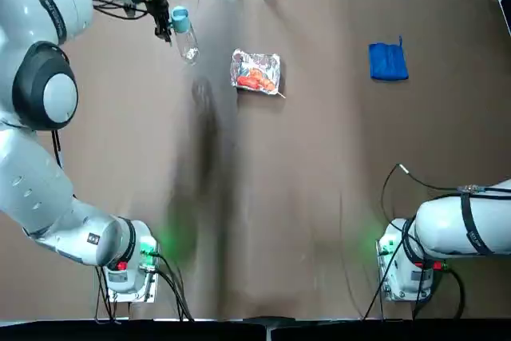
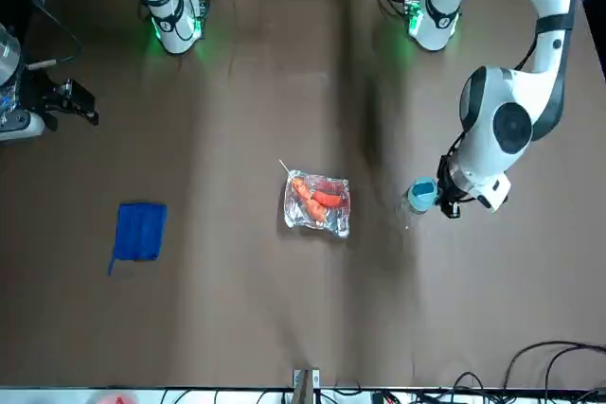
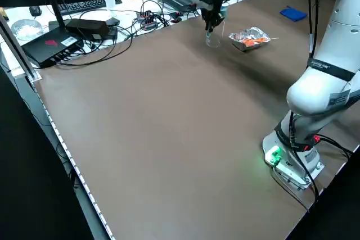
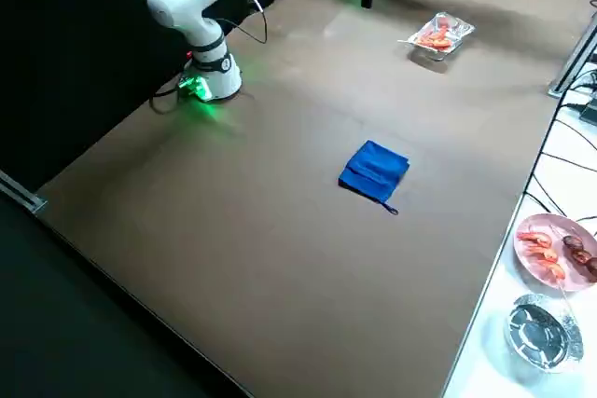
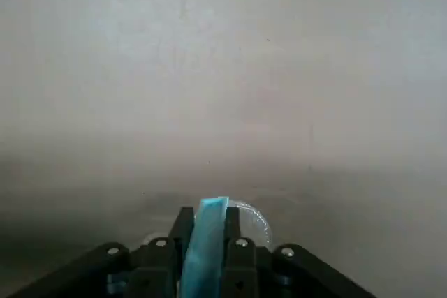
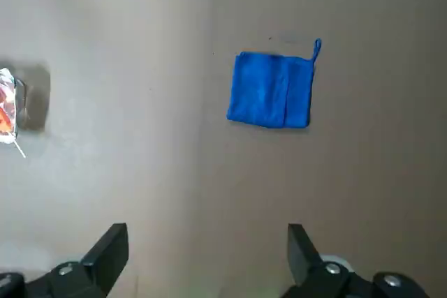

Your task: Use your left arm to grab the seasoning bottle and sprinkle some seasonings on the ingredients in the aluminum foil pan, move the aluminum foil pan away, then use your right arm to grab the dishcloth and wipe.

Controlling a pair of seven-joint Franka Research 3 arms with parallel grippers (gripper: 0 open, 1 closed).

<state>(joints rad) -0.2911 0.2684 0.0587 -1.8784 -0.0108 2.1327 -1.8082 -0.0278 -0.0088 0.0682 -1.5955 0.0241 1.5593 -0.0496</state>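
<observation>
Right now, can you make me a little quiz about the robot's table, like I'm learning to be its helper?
1. True or false: the left gripper is shut on the blue cap of the seasoning bottle.
2. Which color is the dishcloth: a) red, b) blue, c) white?
3. Fill in the blank: the aluminum foil pan sits between the bottle and the ____.

The right gripper is open, beyond the picture's edge from above, and holds nothing.

Key: 1. True. 2. b. 3. Dishcloth.
</observation>
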